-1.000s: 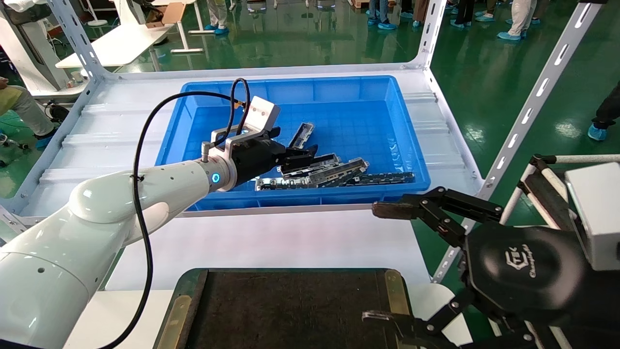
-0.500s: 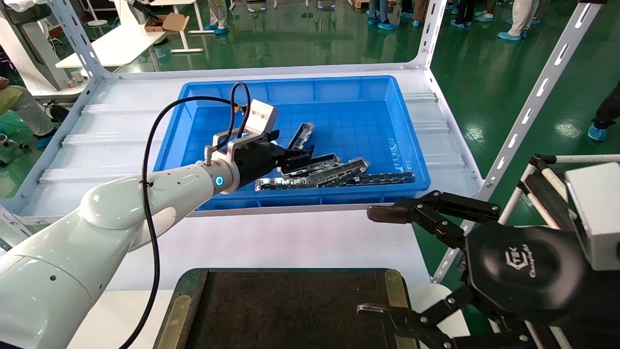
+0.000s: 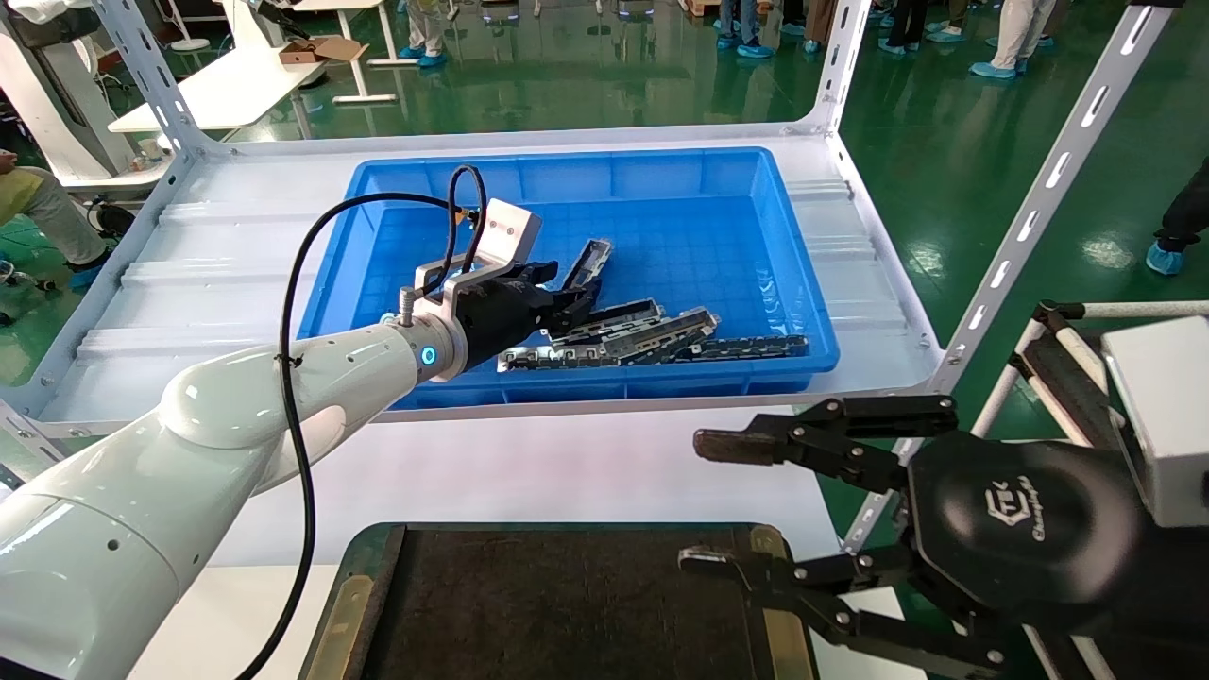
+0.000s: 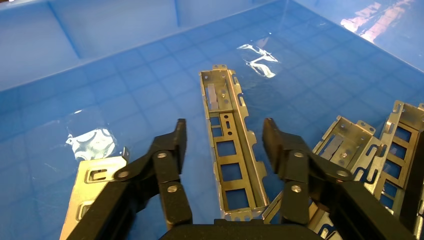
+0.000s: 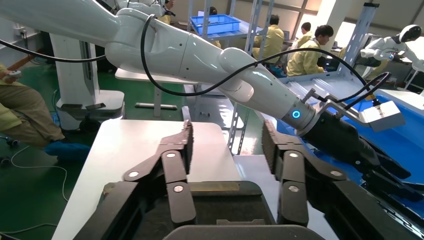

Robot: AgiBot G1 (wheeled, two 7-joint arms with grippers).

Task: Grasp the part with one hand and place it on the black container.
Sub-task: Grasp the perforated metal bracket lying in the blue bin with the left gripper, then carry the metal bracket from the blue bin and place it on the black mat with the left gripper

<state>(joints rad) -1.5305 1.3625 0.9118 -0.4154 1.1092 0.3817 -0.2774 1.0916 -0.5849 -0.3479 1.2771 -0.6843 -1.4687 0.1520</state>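
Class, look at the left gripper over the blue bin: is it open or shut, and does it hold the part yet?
Open, holding nothing. The left gripper straddles the part, its fingers clear of both sides.

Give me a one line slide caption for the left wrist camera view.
Open left gripper straddles the part lying on the blue bin floor, fingers either side, not yet closed.

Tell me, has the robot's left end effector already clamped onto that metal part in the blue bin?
No: the left end effector is open, fingers straddling the part without touching.
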